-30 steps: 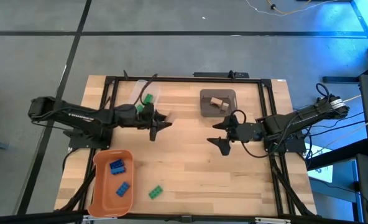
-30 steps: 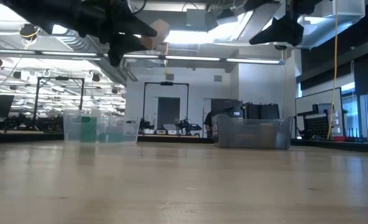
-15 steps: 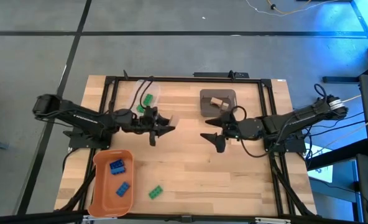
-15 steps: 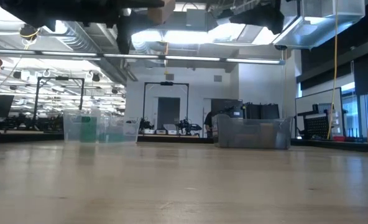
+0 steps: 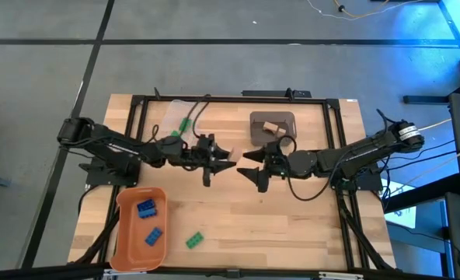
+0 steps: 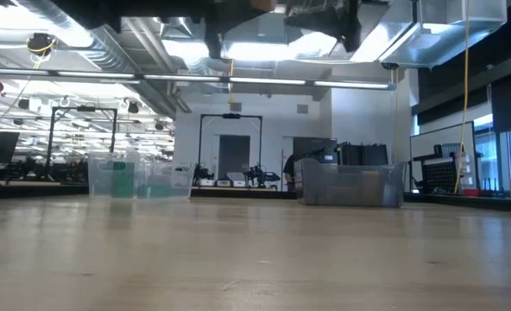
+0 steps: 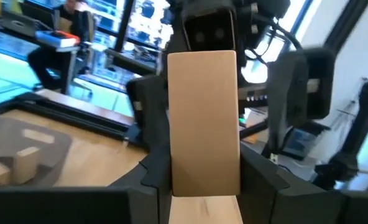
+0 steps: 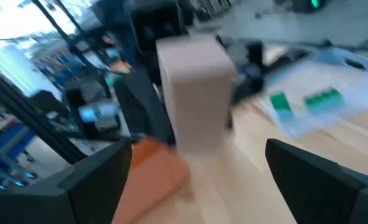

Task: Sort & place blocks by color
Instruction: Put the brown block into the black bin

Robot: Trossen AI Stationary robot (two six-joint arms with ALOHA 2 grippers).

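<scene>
the step in hand looks like a handover above the middle of the wooden desk. the left gripper has its jaws clenched on a pale tan block. facing it, the right gripper waits with jaws released. next, i think, the right jaws must go around the free end of the block, for the grey bin behind.

A pale tan block stands upright, clamped between the left claw's dark fingers. Behind it faces the right claw. A grey bin on the desk holds tan blocks.
</scene>
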